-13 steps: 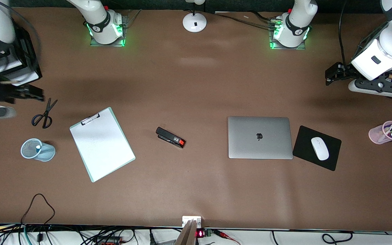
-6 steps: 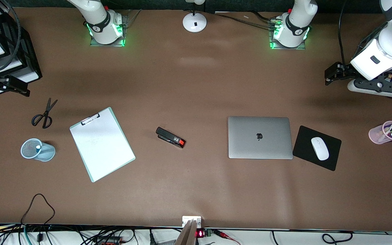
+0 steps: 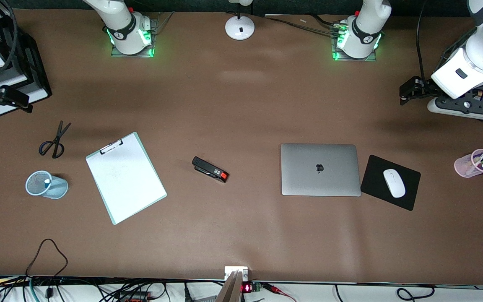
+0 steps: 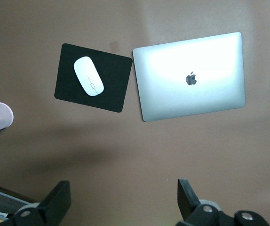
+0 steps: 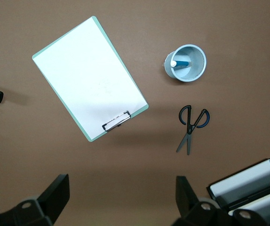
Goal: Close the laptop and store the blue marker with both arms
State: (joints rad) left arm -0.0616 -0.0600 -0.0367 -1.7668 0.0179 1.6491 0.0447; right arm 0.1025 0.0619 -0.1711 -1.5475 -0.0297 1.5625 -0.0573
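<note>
The laptop (image 3: 320, 169) lies shut on the table, lid up with the dark logo showing, and appears in the left wrist view too (image 4: 191, 77). The blue marker (image 5: 182, 62) sits inside a light-blue mesh cup (image 3: 55, 186) toward the right arm's end; only its white end (image 3: 47, 181) shows in the front view. My left gripper (image 3: 409, 90) (image 4: 123, 188) hangs open over bare table at the left arm's end, with nothing between its fingers. My right gripper (image 3: 2, 98) (image 5: 122, 183) is open and empty over the table's edge beside a black box.
A clipboard (image 3: 125, 178) and a black stapler (image 3: 210, 169) lie between the cup and the laptop, and scissors lie near the cup. A black mouse pad (image 3: 375, 176) with a white mouse (image 3: 393, 183) adjoins the laptop. A pink pen cup (image 3: 466, 167) and a black box (image 3: 32, 71) stand at the table's ends.
My right gripper has swung away from the scissors toward the black box. The left gripper has hardly shifted. Laptop, cup and marker have stayed put.
</note>
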